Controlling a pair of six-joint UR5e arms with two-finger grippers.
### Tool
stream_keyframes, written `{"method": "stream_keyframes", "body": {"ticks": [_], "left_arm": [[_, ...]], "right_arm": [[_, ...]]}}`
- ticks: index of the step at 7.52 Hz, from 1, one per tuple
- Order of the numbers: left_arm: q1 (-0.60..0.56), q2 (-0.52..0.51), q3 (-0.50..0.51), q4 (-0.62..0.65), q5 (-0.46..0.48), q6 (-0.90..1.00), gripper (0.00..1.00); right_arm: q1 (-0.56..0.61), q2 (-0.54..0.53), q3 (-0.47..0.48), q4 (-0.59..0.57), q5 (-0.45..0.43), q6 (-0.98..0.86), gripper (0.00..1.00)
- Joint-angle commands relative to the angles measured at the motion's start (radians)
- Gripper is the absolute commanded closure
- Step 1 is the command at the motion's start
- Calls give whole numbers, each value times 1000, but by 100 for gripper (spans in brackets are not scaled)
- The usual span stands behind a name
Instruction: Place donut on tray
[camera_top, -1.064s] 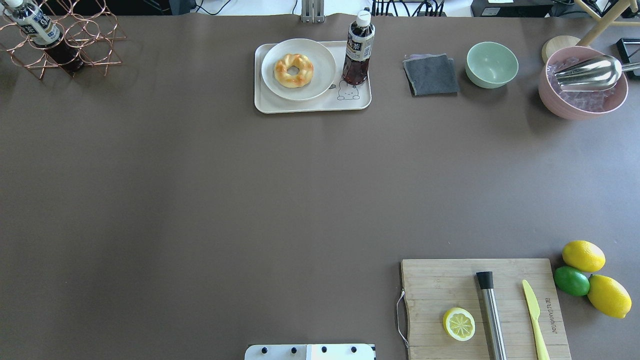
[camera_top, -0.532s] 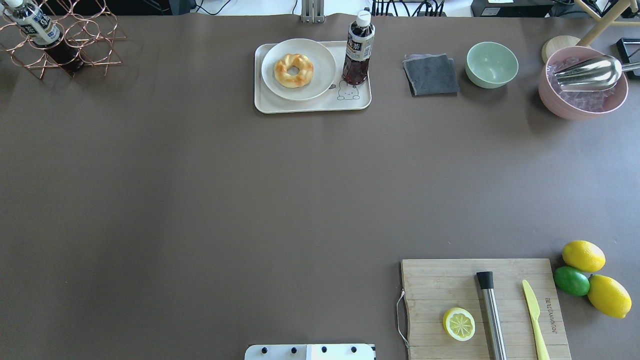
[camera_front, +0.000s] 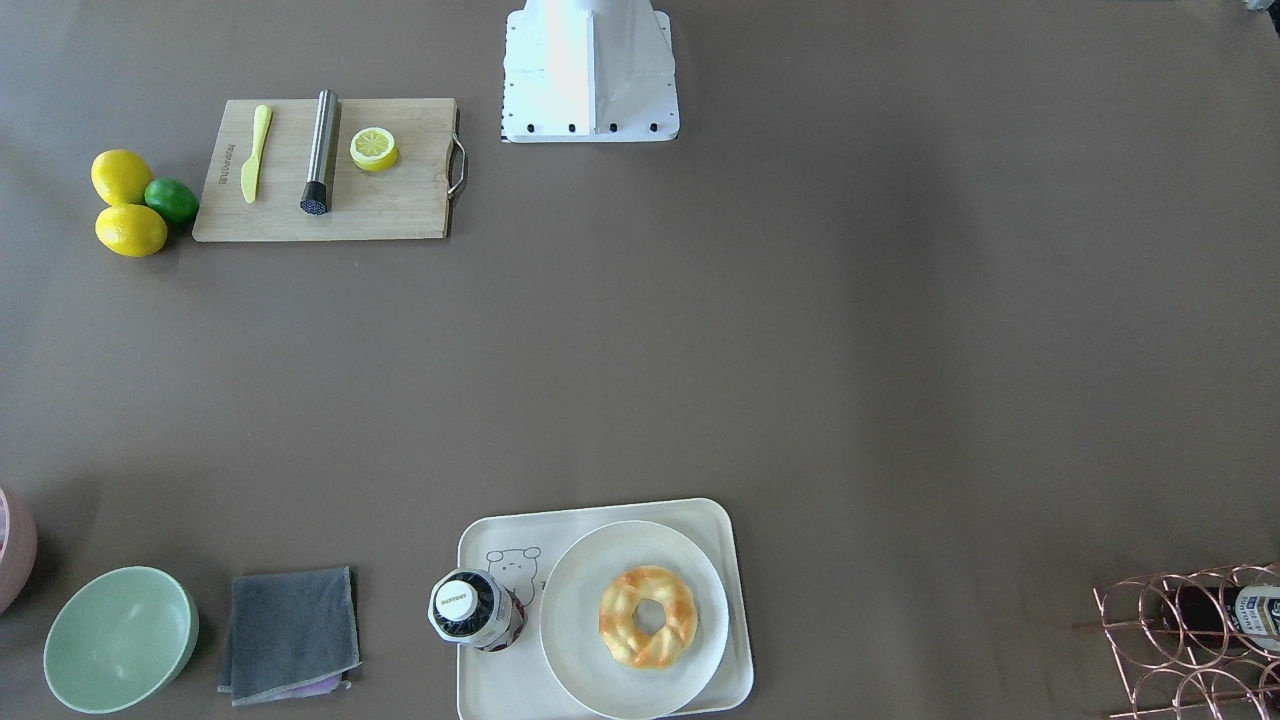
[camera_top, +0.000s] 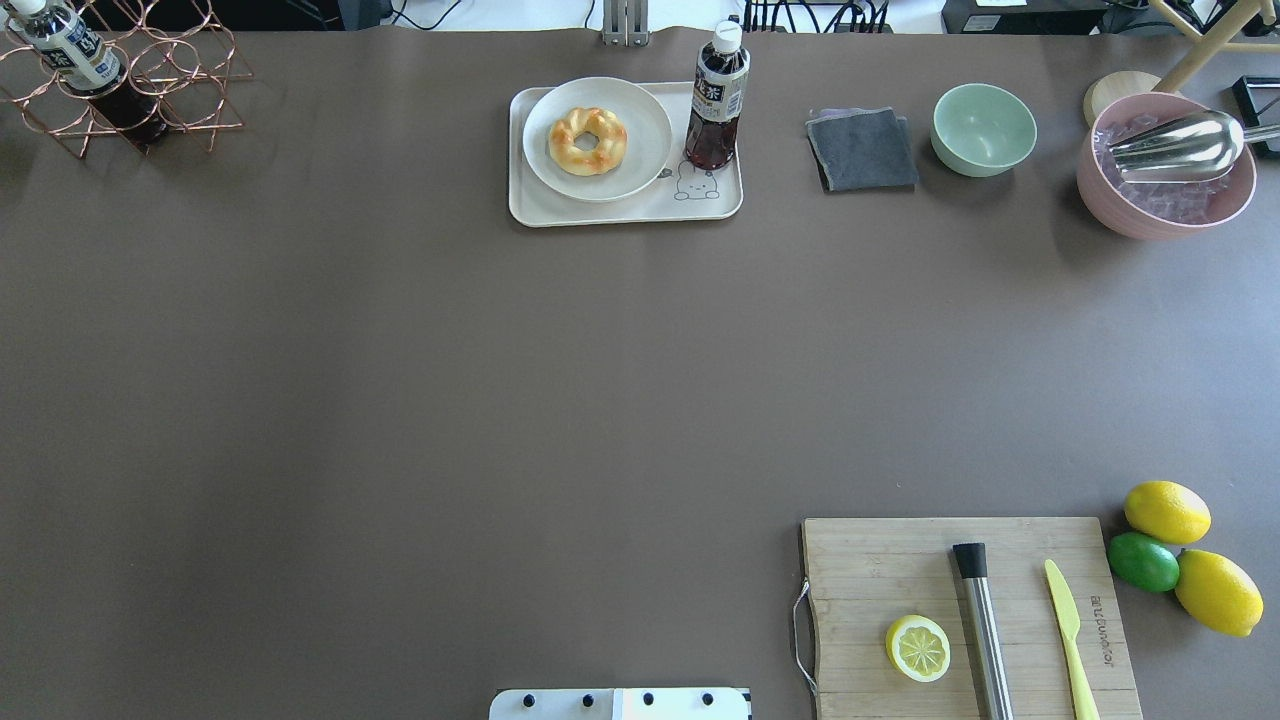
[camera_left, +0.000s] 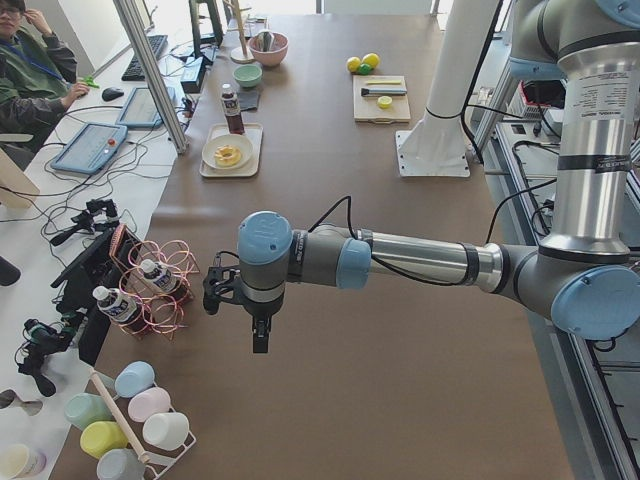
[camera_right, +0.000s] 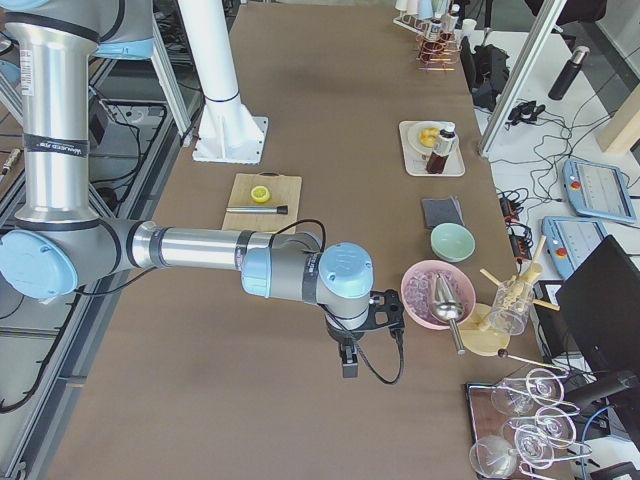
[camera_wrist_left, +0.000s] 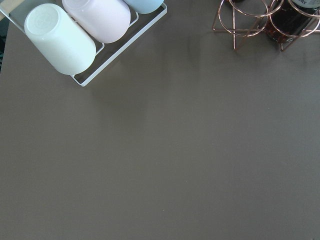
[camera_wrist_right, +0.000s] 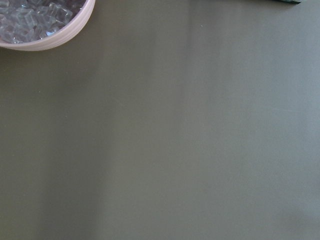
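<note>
golden braided ring donut (camera_top: 588, 141) lies on round white plate (camera_top: 645, 150), plate inside cream bear-drawing tray (camera_top: 620, 214). left gripper (camera_left: 260, 336), right gripper (camera_right: 348, 361) hang far off; fingers apart or together, cannot tell. job looks done; next: no grab needed.

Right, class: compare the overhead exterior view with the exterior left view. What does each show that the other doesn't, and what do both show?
Only the overhead view: the bear drawing on the tray. Only the exterior left view: the left arm, its left gripper hanging over bare table, a rack of pastel cups and a seated person. Both: the donut on a round plate on the tray, a bottle beside the plate, and the cutting board.
</note>
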Motion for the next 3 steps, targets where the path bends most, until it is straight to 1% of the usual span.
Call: {"method": "stream_keyframes", "body": {"ticks": [1,3], "left_arm": [[0,0,-1,0,0,0,2],[0,0,-3,0,0,0,2]], "right_arm": [[-4,0,-1,0,14,0,0],[-5,0,-1,0,20,-2,0]]}}
